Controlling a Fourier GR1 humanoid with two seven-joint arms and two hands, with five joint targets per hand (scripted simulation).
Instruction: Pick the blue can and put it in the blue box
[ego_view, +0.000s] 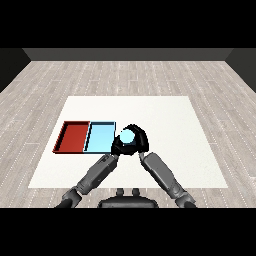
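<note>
Blue can (127, 136) was held just right of the light blue tray (100, 138), both hands curled round it: left hand (118, 145), right hand (140, 140). White table (170, 125) was set on grey plank floor (125, 75); red tray (72, 137) lay leftmost.

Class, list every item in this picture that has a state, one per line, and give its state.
blue can: held up between both hands, just right of the trays
left robot hand: curled on the can
right robot hand: curled on the can
light blue tray: empty
red tray: empty
</note>
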